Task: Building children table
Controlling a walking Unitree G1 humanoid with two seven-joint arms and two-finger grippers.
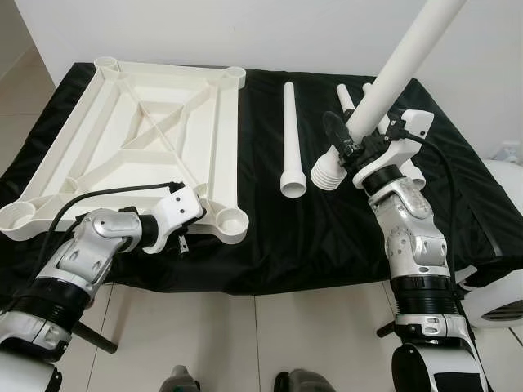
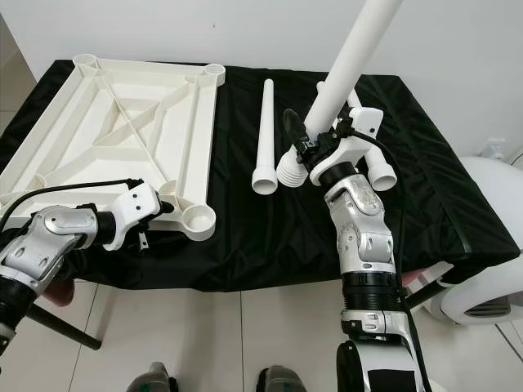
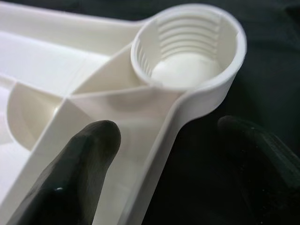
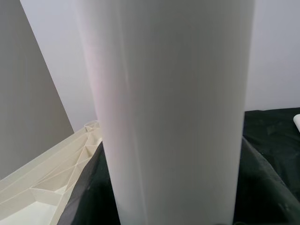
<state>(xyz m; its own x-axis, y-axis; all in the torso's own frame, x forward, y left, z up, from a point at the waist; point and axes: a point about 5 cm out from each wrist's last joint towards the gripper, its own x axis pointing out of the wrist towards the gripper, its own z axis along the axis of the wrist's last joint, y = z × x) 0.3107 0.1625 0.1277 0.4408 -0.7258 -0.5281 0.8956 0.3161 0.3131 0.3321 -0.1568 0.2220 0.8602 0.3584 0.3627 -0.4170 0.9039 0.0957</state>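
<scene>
Early stage: no legs fitted yet. Tabletop (image 1: pixel 139 131) upside down on black cloth (image 1: pixel 327 237), corner sockets empty. Right gripper (image 1: pixel 353 147) clamped on leg (image 1: pixel 392 77), threaded end down. Left gripper (image 1: pixel 184 214) open, straddling rim beside near socket (image 3: pixel 187 47). More legs (image 1: pixel 291 139) lying loose.

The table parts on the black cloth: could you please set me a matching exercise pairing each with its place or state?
Things:
1. tabletop
2. held leg
3. loose leg
4. left gripper

States:
A. lying flat on the cloth, untouched
B. raised at a tilt in the right gripper
C. upside down, ribs and sockets facing up
D. jaws open at the near corner socket

Pairs: 1-C, 2-B, 3-A, 4-D
</scene>
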